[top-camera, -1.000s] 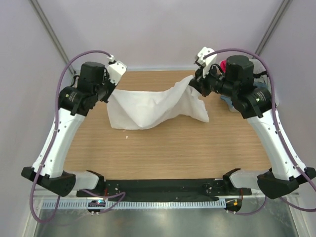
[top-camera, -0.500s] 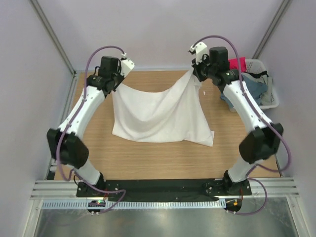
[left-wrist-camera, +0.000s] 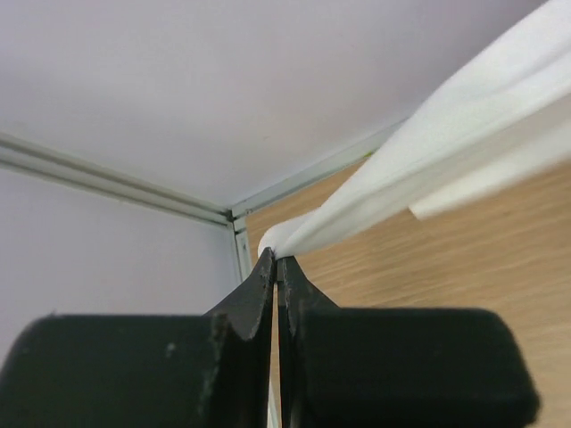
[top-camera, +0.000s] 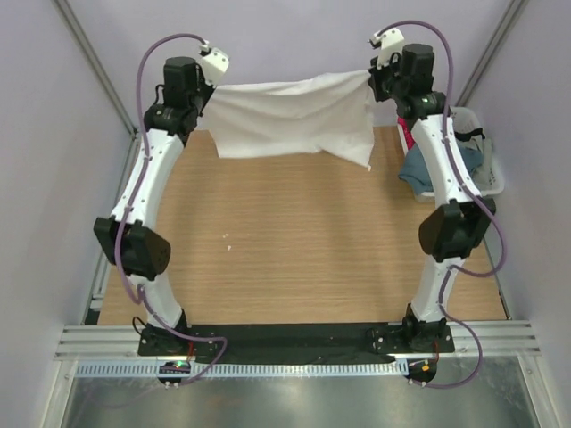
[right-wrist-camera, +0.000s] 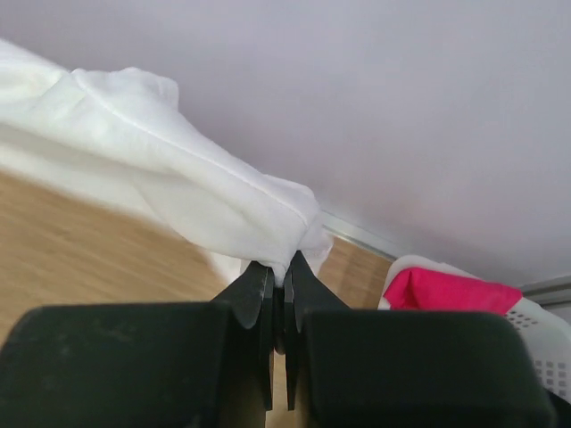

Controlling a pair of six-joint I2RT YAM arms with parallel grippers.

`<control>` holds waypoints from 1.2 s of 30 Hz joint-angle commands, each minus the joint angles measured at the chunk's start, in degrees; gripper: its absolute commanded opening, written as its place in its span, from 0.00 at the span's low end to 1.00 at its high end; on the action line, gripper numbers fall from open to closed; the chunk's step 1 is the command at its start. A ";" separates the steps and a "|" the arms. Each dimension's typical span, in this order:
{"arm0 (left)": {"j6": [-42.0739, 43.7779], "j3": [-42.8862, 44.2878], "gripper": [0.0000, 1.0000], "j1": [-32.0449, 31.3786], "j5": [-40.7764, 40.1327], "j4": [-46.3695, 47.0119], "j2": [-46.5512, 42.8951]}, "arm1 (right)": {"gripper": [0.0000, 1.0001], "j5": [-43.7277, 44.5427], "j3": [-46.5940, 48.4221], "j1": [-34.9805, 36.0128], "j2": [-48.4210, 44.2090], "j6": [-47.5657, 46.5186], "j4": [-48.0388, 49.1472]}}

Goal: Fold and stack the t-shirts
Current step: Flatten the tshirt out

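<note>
Off to my right sits one white slotted basket [top-camera: 493,175] at the table's [top-camera: 294,250] far right edge, with at least four shirts in it: a black one, a grey one, a slate blue shirt [top-camera: 425,169] that spills over the basket's left side toward the wood, and a red-pink shirt [right-wrist-camera: 446,291] bunched against the rim, seen best from my right wrist. That makes at least five shirts that I can count, since the fifth, the white shirt [top-camera: 294,118], is not in the basket at all. It hangs in the air between my two hands, stretched across the far edge of the table and clear of the wood. My left gripper [left-wrist-camera: 277,267] has its jaws pressed together on one upper corner of that white cloth, and my right gripper [right-wrist-camera: 282,272] pinches the opposite upper corner in the same way, with a fold of fabric bulging just above the fingertips.
</note>
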 commanded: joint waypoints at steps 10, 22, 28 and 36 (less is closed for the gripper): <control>-5.12 -37.07 0.00 -2.45 5.98 -4.72 -30.30 | 0.01 -10.75 -38.57 3.87 -31.65 2.70 -6.69; -9.52 -44.38 0.89 -2.89 5.28 -11.72 -40.50 | 0.57 -15.60 -42.55 5.19 -35.88 1.48 -16.81; -9.96 -43.24 0.92 -2.89 5.54 -5.64 -32.53 | 0.56 -12.43 -37.63 5.11 -25.87 4.99 -9.08; -15.05 -27.01 0.81 -2.89 6.85 -9.56 -3.79 | 0.54 -13.31 -27.71 3.79 -3.03 13.08 -4.23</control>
